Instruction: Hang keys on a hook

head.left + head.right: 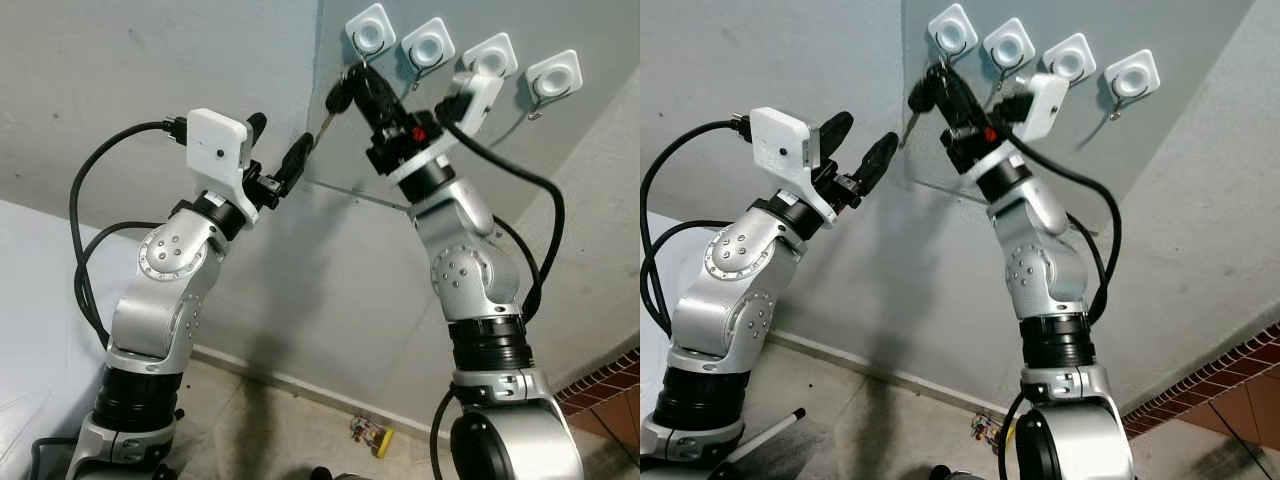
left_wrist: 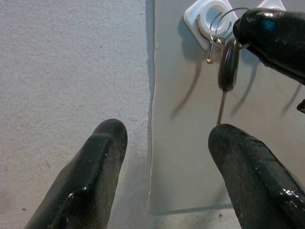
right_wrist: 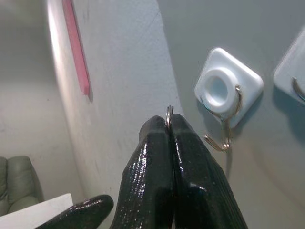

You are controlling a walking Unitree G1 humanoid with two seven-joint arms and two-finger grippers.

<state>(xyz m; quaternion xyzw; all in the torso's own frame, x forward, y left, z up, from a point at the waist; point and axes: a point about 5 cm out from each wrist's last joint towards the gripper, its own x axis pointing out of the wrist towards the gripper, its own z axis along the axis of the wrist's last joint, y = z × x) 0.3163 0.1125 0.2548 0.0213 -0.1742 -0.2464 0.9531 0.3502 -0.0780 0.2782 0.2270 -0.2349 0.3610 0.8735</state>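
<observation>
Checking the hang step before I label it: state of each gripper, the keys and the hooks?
right gripper: shut on the key ring, raised beside the leftmost hook
keys: dangling from the ring, not yet on a hook
leftmost hook: bare
other three hooks: bare
left gripper: open, holding nothing, pointed at the keys

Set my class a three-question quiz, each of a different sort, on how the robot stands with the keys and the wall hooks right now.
1. True or false: the right gripper pinches the key ring.
2. How many white hooks are on the wall? A) two B) four C) six
3. Fill in: the left gripper is ____, holding nothing.

Key: 1 true. 2 B; the keys hang beside the leftmost hook. 3 open.
</observation>
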